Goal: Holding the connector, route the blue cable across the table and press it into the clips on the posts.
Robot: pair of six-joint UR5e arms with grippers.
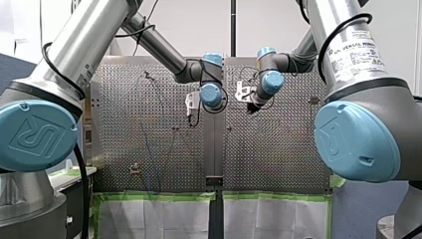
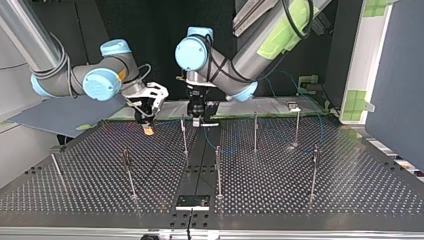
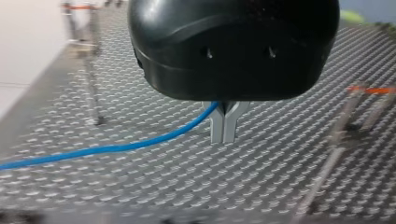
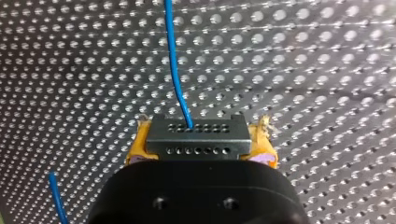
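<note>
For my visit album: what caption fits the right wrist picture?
My right gripper clamps the grey connector between yellow pads, the blue cable running ahead over the perforated table.

The perforated table (image 4: 327, 70) is shiny metal, the blue cable (image 4: 175, 70) smooth and glossy, the connector (image 4: 196, 140) matt grey metal.

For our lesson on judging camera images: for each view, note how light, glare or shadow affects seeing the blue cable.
Left wrist view: blue cable bright against the grey table, dark body of my left claw above. Right wrist view: table holes glint, cable clear above the connector. Front view: table sheen leaves it faint. Top view: dark backdrop, cable dim.
</note>
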